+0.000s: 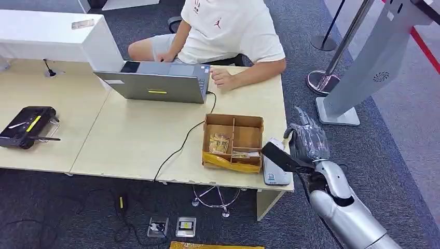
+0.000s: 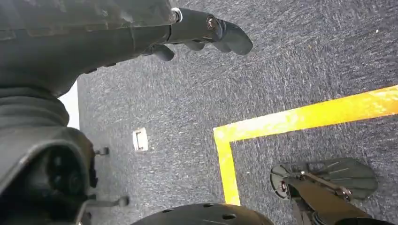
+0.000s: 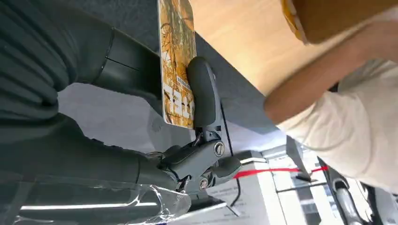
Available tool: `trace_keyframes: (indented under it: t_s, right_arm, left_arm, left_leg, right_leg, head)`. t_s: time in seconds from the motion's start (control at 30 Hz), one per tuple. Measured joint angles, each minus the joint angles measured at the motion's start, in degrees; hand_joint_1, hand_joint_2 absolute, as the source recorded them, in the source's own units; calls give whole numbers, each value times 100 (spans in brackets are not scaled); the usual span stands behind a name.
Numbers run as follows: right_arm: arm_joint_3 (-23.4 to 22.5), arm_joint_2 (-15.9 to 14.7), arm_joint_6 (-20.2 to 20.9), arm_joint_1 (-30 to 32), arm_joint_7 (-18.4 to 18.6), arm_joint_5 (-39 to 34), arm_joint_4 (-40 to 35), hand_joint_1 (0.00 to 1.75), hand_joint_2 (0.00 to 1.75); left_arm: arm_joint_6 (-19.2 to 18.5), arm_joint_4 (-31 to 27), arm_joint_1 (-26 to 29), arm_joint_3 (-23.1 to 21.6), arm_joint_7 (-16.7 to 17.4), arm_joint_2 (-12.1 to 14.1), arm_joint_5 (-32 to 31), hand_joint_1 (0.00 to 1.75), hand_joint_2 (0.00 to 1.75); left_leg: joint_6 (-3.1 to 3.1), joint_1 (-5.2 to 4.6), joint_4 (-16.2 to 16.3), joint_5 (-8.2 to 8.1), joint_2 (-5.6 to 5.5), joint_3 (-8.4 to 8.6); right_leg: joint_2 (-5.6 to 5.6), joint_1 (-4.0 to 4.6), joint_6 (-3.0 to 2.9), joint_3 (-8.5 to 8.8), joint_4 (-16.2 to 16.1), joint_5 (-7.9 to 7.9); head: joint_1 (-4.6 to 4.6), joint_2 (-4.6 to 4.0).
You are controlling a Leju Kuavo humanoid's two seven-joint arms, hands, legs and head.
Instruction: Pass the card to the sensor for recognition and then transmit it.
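Orange-printed card (image 3: 176, 61) sits pinched in the right hand (image 1: 307, 141), just above the grey sensor (image 1: 275, 174) at the table's (image 1: 135, 145) near right corner. Scanning looks underway; next comes handing it across to the seated person (image 1: 228, 31). Left hand (image 2: 206, 28) hangs slack, holding nothing.

Pale wood tabletop (image 1: 129, 140). Brown cardboard divided box (image 1: 233, 141), yellow packet along front. Grey open laptop (image 1: 155, 83), yellow sticker on lid. Black flat device (image 1: 28, 127), yellow stripe. Orange-and-yellow patterned card (image 3: 177, 61), white lettering near end. Dark grey speckled carpet (image 2: 291, 61), yellow tape line (image 2: 300, 119). Silver right forearm (image 1: 347, 207).
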Motion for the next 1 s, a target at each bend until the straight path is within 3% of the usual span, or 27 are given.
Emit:
trace_keyframes:
  t_s: [1.0]
  right_arm:
    - [155,247,-125,252,-192,-258,1200,175,175]
  left_arm:
    - [-31,-2,-2,-61,-11,0,-15,0,0]
  left_leg:
    - [0,0,0,0,2,3]
  right_leg:
    - [2,0,0,1,0,0]
  head:
    - [2,0]
